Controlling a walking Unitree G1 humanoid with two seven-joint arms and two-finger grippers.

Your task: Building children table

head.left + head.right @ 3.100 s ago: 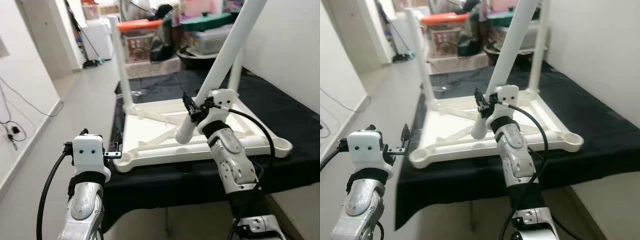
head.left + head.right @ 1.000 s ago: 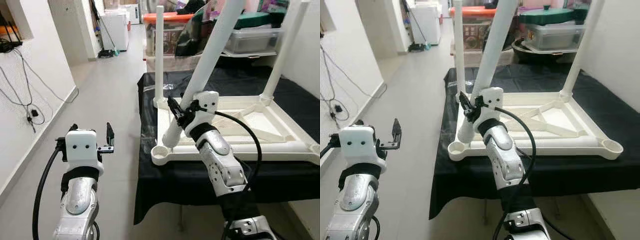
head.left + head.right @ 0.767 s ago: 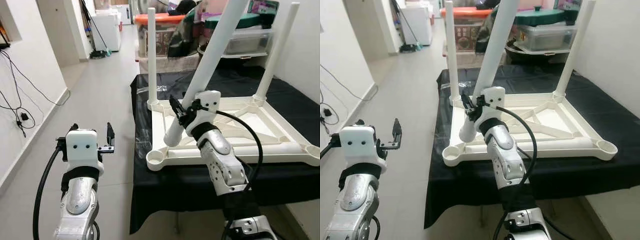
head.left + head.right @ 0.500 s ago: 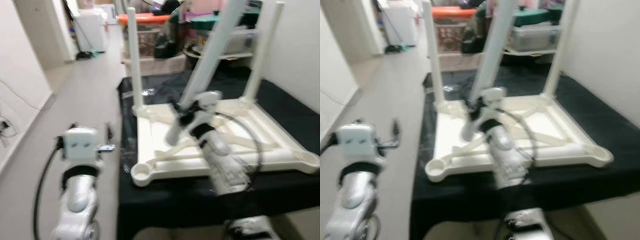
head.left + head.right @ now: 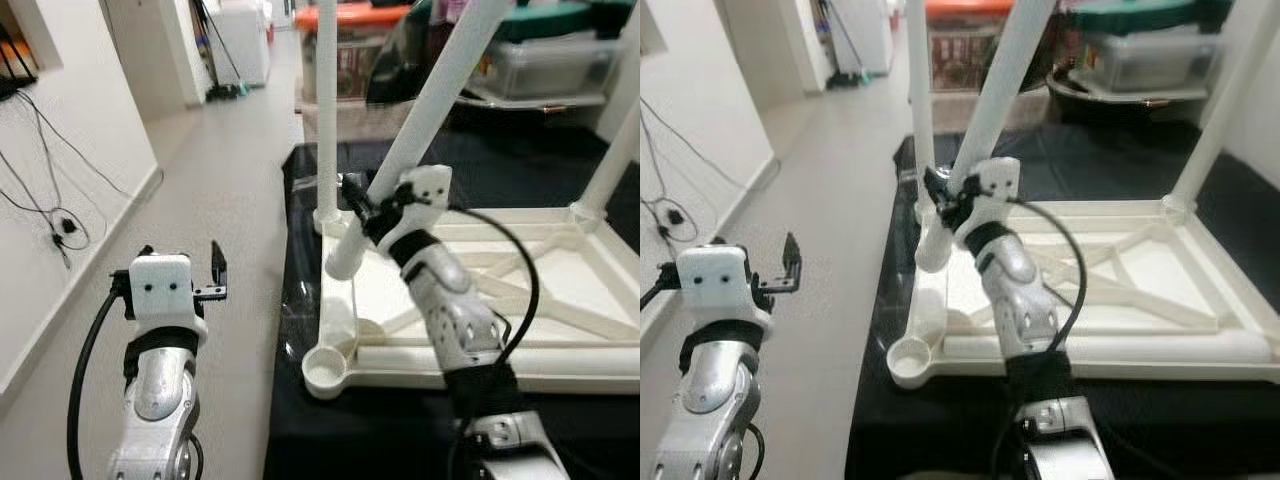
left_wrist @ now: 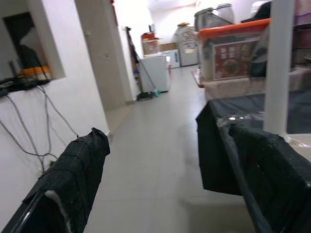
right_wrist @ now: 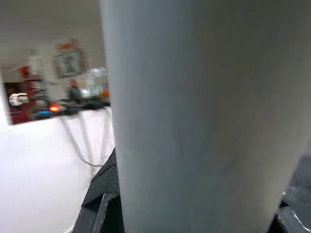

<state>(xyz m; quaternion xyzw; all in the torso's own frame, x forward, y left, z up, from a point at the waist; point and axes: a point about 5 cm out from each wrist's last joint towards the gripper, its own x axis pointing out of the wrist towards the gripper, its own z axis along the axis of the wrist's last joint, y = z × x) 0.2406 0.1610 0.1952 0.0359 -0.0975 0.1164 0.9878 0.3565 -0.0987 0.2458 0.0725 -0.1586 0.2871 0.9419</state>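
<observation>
I see the white plastic children's table (image 5: 520,300) lying upside down on the black-draped counter (image 5: 300,330), spread across the centre and right of the frame. Its underside faces up, showing a raised rim and diagonal ribs. One round corner socket (image 5: 324,370) at the lower centre is open. A straight white leg (image 5: 326,110) stands upright in the far-left corner, and another rises at the right edge.

My right tool (image 5: 362,212) is clenched around a loose white tubular leg (image 5: 425,125), which tilts from the frame's upper right down to a rounded end just above the table's left rim. In the right wrist view that smooth pale tube (image 7: 204,116) sits between the black fingers (image 7: 99,194).

My left tool (image 5: 212,275) hangs over the floor at lower left, fingers spread and holding nothing.
</observation>
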